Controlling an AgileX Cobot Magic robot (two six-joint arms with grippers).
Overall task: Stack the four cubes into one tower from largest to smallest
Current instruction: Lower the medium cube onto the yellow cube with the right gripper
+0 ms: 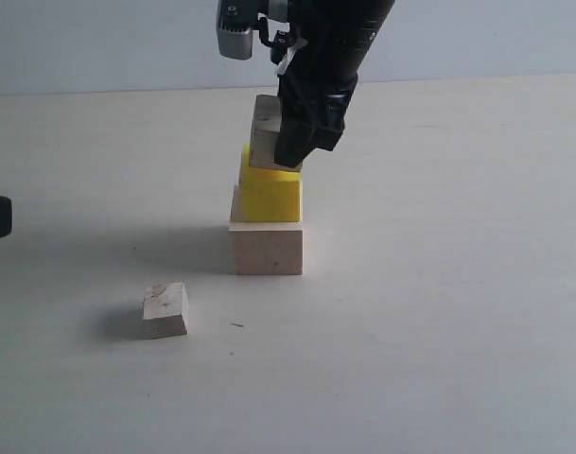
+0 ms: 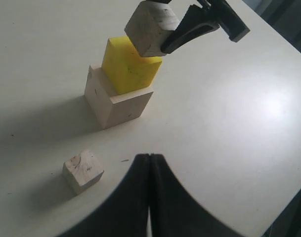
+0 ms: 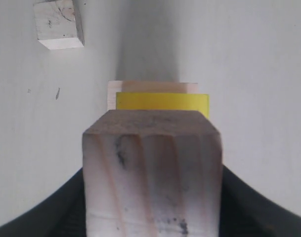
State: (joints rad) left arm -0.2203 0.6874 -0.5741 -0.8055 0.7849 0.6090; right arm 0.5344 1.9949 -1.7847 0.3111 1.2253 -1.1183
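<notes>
Right end effector (image 1: 289,151) gripping grey wood cube (image 1: 265,132), tilted, over yellow cube (image 1: 270,197) on pale wood cube (image 1: 267,249). Small wood cube (image 1: 165,310) on desk (image 1: 439,284), near left. Left end effector (image 2: 149,197) closed, empty.

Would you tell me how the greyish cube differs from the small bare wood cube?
The greyish cube is larger and darker than the small bare wood cube. The right gripper holds the greyish one over the yellow cube; the small one lies free on the table. Both are wood.
</notes>
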